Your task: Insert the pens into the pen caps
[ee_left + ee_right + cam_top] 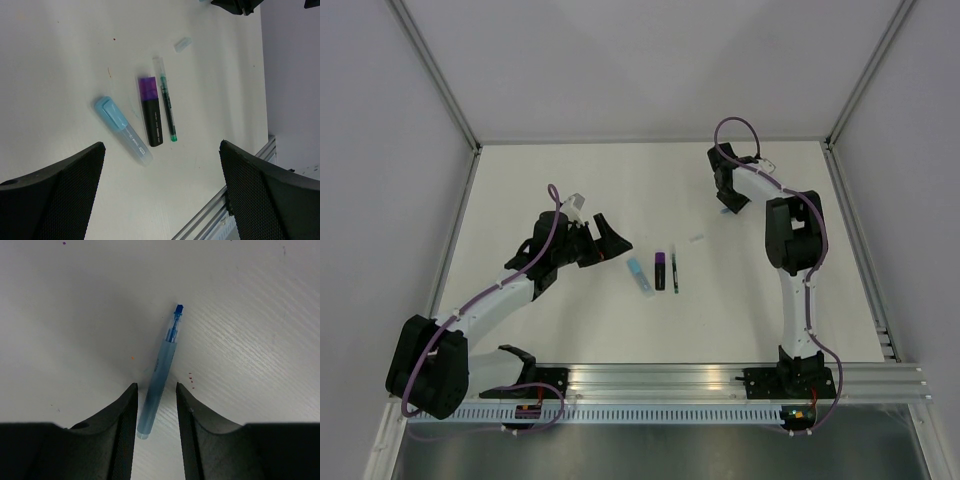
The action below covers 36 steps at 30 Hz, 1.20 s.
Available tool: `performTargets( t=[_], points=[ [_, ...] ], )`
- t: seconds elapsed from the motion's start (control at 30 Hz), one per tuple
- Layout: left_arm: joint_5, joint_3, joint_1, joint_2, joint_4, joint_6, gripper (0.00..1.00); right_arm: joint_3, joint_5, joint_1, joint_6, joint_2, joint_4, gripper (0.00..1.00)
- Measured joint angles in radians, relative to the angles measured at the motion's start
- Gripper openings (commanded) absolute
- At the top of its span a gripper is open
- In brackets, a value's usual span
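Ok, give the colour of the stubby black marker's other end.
Purple; stubby black marker clearest in left wrist view.

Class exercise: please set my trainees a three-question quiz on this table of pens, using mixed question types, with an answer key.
1. True or false: the right gripper straddles the thin translucent blue pen, whose nib is uncapped.
2. Which lies between the chunky light-blue highlighter and the thin dark green-tipped pen? A) a yellow pencil B) the stubby black marker with purple end C) nothing
3. Fill in: the jaws of the left gripper stand ____.
Key: 1 true; 2 B; 3 open.
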Motion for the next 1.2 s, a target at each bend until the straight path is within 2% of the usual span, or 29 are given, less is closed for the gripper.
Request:
performTargets(
  t=[0.1, 0.2, 0.33, 0.53, 0.7, 0.8, 1.0, 1.07, 1.1, 1.2],
  points=[
    [0.003, 0.0, 0.0, 0.0, 0.0, 0.0, 0.99, -0.001, -0.005, -0.002, -0.009, 0.0, 0.01, 0.35],
    [0.013, -0.001, 0.0, 0.0, 0.007, 0.0, 0.99, -0.014, -0.011, -0.009, -0.026, -0.002, 0.037, 0.23],
    [0.034, -0.001, 0.0, 0.0, 0.023, 0.0, 0.95, -0.047, -0.032, -0.018, -0.069, -0.017, 0.091, 0.0],
    [0.04, -0.001, 0.0, 0.0, 0.024, 0.007, 0.93, -0.154, -0.091, -0.027, -0.18, -0.077, 0.212, 0.0],
    [0.092, -0.023, 0.002, -0.008, 0.087, 0.021, 0.91, -0.385, -0.212, -0.03, -0.312, -0.229, 0.345, 0.0],
    [0.17, -0.051, 0.002, -0.024, 0.157, 0.022, 0.88, -0.555, -0.33, -0.029, -0.408, -0.369, 0.421, 0.0],
    [0.348, -0.095, -0.008, -0.031, 0.369, -0.013, 0.84, -0.785, -0.512, 0.0, -0.478, -0.718, 0.594, 0.0],
    [0.394, -0.099, -0.025, -0.03, 0.426, -0.024, 0.82, -0.856, -0.557, 0.046, -0.479, -0.832, 0.69, 0.0],
    [0.413, -0.099, -0.038, -0.03, 0.455, -0.028, 0.78, -0.891, -0.574, 0.081, -0.478, -0.887, 0.732, 0.0],
    [0.459, -0.099, -0.077, -0.029, 0.528, -0.036, 0.77, -1.004, -0.629, 0.217, -0.454, -1.034, 0.886, 0.0]
  ],
)
